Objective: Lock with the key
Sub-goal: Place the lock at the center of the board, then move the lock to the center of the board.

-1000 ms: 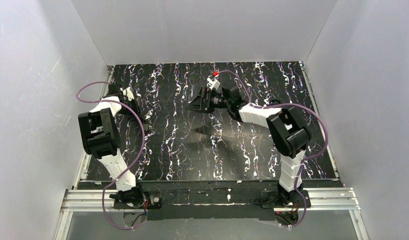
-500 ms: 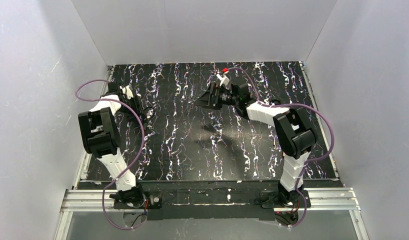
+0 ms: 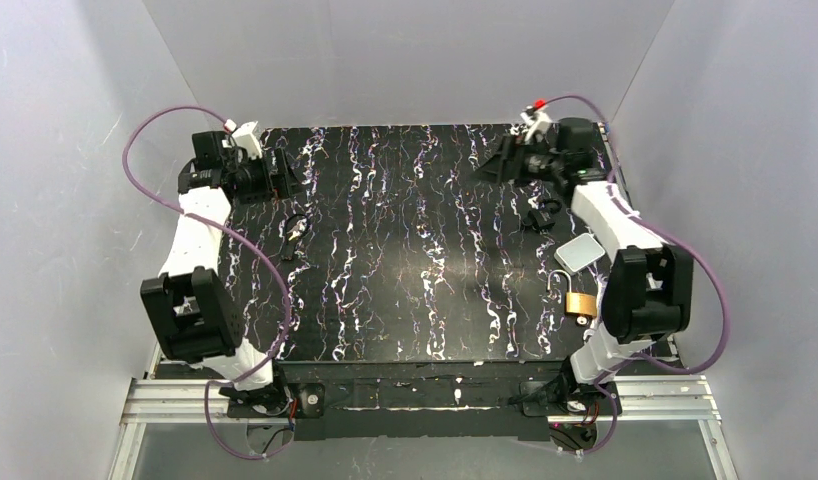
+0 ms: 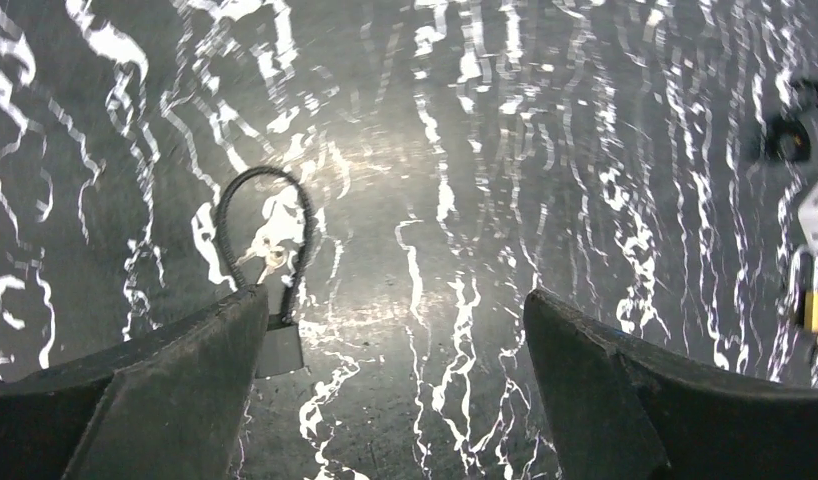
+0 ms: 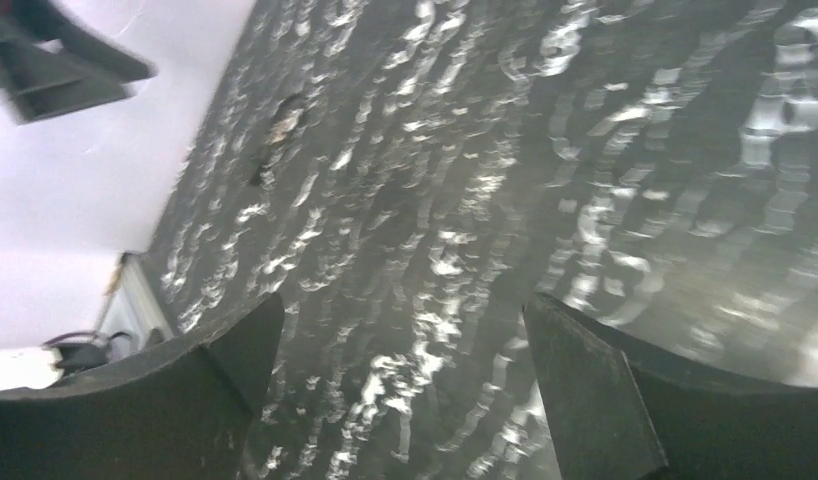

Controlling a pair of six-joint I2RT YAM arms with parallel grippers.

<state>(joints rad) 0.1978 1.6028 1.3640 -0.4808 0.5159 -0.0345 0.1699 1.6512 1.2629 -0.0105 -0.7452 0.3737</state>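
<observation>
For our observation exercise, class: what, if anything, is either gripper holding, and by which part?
Nothing is held. The left gripper and the right gripper both stand open and empty.

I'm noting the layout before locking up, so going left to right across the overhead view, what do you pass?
In order: key on its black loop → right tool → black padlock → brass lock. Left out: the left tool, overlapping the key, and the grey pad, overlapping the lock.
</observation>
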